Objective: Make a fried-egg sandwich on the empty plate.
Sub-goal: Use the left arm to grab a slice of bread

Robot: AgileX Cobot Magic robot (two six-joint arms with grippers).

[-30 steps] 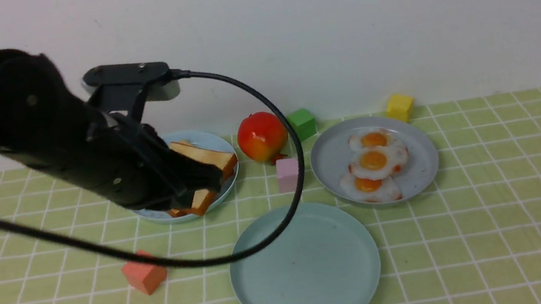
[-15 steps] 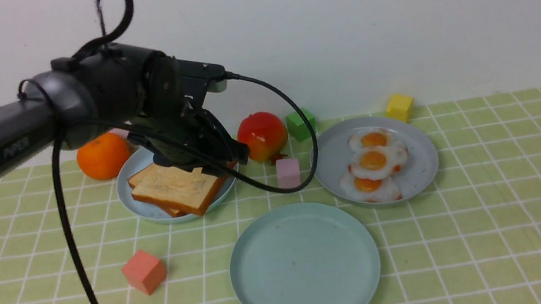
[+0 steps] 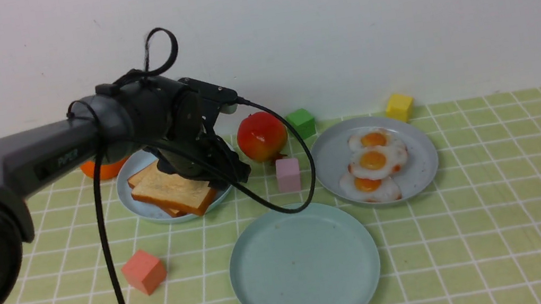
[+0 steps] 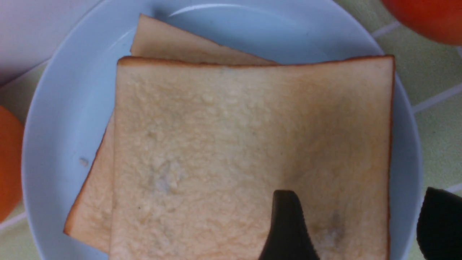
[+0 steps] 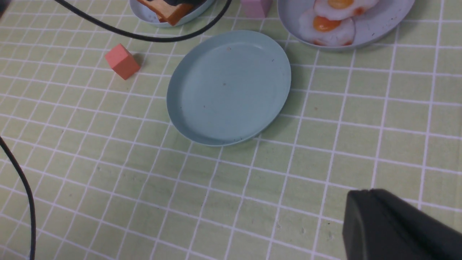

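- Golden toast is what the move aims at: the top toast slice [image 3: 174, 190] lies flat on the lower toast slice [image 3: 141, 175]. Both sit on the sky-blue plate [image 3: 135, 207], toward the far edge of the counter [image 3: 501, 225], left of its middle.
- A second ago the left end effector [image 3: 231, 174] was shut and its arm loomed close to the front camera. Now the arm reaches out over that plate, with the jaws spread wide and gripping nothing.
- In the left wrist view, one finger [image 4: 287, 224] hangs over the top slice near a crust and the other sits beyond that crust. Whether either touches cannot be told.
- This looks like the set-up for pinching the first slice by its edge; no part of the sandwich is built yet.
- The empty plate [image 3: 304, 270] sits bare by the middle of the near edge. The lobed fried egg [image 3: 376, 160] lies on the grey plate [image 3: 422, 161].
- The right end effector [image 5: 397, 231] is closed and holds nothing.
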